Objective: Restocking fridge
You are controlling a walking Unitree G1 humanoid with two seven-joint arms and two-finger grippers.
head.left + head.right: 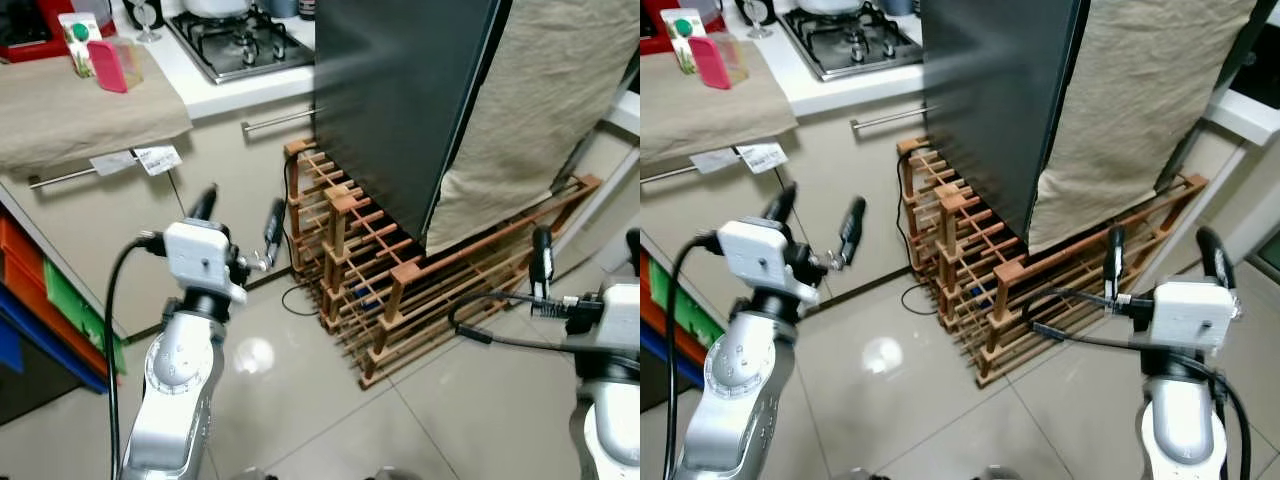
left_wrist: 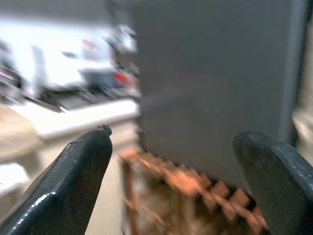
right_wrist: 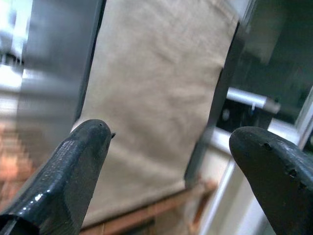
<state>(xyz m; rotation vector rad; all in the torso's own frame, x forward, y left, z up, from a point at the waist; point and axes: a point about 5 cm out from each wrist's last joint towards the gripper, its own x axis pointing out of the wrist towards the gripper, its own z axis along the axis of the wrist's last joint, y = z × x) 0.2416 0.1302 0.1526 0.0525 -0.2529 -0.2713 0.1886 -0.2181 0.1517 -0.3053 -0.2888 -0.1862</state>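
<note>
Both raised forward, left claw (image 1: pixel 240 218) and right claw (image 1: pixel 1160 255) gape empty before the fridge (image 1: pixel 400 100).

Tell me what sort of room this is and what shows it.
Most likely a home kitchen: a gas hob set in a white counter, cabinets with bar handles below, and a tall dark fridge above a wooden rack.
</note>
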